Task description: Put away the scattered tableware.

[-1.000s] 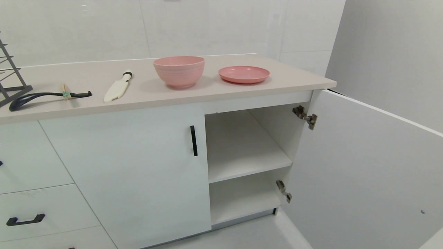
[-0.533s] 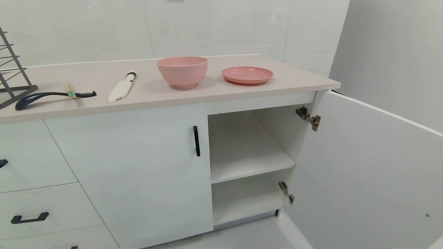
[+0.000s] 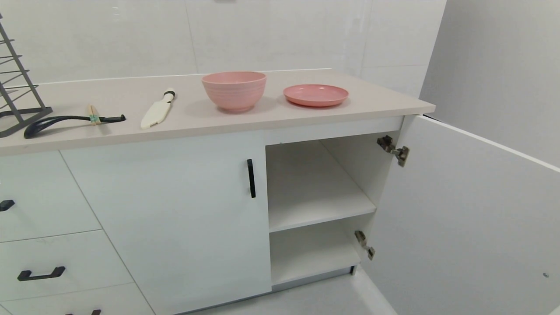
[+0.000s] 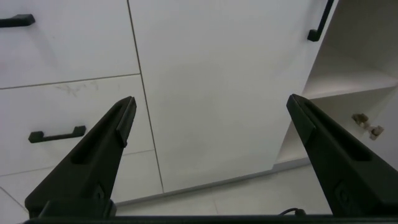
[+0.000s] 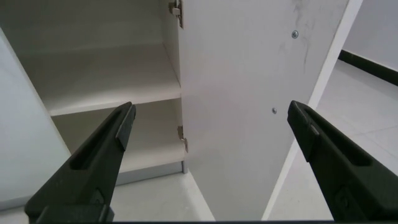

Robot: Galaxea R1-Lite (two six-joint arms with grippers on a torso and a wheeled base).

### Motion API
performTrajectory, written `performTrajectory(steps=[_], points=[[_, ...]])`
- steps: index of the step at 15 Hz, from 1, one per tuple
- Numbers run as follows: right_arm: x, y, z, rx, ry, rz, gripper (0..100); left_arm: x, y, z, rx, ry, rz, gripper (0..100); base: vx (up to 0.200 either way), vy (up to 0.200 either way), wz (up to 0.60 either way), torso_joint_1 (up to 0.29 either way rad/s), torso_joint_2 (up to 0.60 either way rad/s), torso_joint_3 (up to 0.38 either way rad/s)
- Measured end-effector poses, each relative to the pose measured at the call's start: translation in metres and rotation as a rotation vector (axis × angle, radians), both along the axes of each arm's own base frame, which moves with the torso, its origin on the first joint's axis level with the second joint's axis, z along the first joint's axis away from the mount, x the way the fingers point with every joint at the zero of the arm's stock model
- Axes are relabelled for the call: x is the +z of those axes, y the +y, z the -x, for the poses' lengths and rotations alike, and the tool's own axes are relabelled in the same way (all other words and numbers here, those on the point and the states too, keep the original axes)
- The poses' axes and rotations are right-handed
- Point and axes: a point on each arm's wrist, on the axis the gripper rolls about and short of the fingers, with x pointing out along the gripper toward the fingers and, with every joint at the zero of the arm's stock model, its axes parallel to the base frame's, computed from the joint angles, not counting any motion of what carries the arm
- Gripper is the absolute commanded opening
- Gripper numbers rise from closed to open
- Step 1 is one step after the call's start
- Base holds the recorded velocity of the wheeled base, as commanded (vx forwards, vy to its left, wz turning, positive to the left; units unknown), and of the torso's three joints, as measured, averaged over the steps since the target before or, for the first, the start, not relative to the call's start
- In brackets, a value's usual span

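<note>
Standing wide apart, the two dark fingers of the left hand (image 4: pixel 211 106) hold nothing. Straight before this hand is the closed cabinet door (image 4: pixel 211 81), white and flat. Its black handle (image 4: pixel 318 25) is off toward the open compartment, and the drawers (image 4: pixel 68 106) with black pulls are on the other side. The right hand (image 5: pixel 211 112) has its fingers spread just as wide and is also without load. Before it are the shelf (image 5: pixel 106 81) of the open compartment and, nearer, the inner face of the open door (image 5: pixel 249 81), which shows between the two fingers. All the tableware is well apart from both hands, up on the counter (image 3: pixel 109 94). The pink bowl (image 3: pixel 234 89) stands upright over the closed cabinet door that the left hand faces. The pink plate (image 3: pixel 315 94) lies flat near the bowl without touching it, over the compartment that the right hand faces. Farther out on the left hand's side lies a cream knife (image 3: pixel 156 111), its handle end pointing to the wall. Beyond it is a black spoon (image 3: pixel 65 120), and a pair of chopsticks (image 3: pixel 92 115) with a green band lies across the spoon's handle. At the far end of the counter on that same side stands a dark wire rack (image 3: pixel 17 87), next to the bowl of the spoon; I cannot tell if they touch.
</note>
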Motion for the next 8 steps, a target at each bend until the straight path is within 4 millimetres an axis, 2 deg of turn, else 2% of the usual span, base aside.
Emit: performTrajectory(steps=[4,8], points=[[-0.0001,0.0000,0.0000,-0.002,0.001,0.004,100,-0.0002,0.0001,0.0000,0.003,0.002,0.005,100,0.000,0.000,0.00,0.003,-0.04,-0.029],[-0.0001,0.0000,0.0000,-0.002,0.001,0.002,100,-0.0002,0.0001,0.0000,0.002,0.002,0.005,100,0.000,0.000,0.00,0.068,-0.28,-0.298]])
